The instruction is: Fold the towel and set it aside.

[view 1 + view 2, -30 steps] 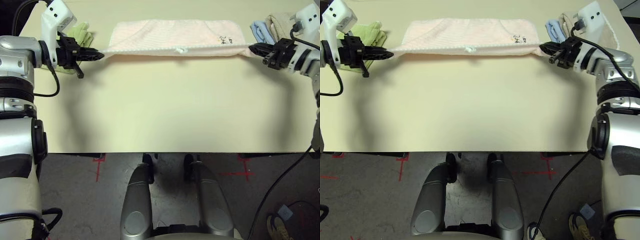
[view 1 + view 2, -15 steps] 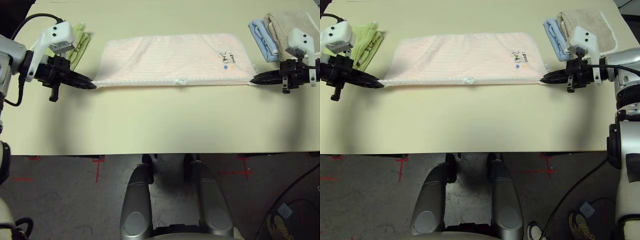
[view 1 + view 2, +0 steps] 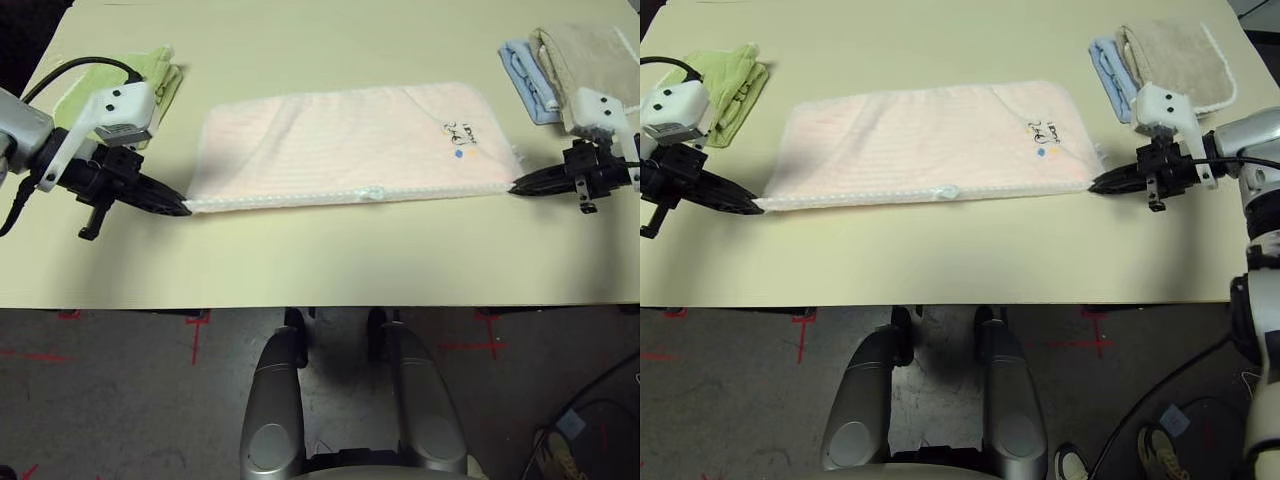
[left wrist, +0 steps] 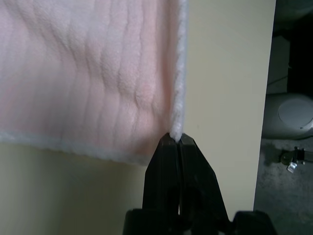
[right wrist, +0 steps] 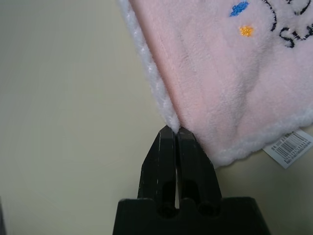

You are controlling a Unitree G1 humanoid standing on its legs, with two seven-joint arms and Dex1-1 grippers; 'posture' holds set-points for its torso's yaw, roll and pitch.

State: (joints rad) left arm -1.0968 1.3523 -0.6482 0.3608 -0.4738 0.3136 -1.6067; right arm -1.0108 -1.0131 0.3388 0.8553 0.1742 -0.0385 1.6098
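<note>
Pinching the towel's (image 3: pixel 345 145) two near corners, both sets of fingers are pressed together on the white edging: the left gripper (image 3: pixel 178 207) holds the near-left corner, the right gripper (image 3: pixel 1100 185) the near-right one, with the barcode tag (image 5: pixel 289 148) just beside it. The near edge runs taut and straight between them, low over the surface (image 3: pixel 330 255).

A second ago that edge sat far back, with only a narrow band of towel showing. Since then both grippers have drawn it toward the robot, so the towel now lies as a broad, flat doubled rectangle with its embroidered writing (image 3: pixel 461 128) on top. The first fold looks complete, and letting go seems the likely next step.

The green towel (image 3: pixel 732 82) on the left and the blue (image 3: pixel 1110 62) and beige (image 3: pixel 1180 55) ones on the right lie where they did.
</note>
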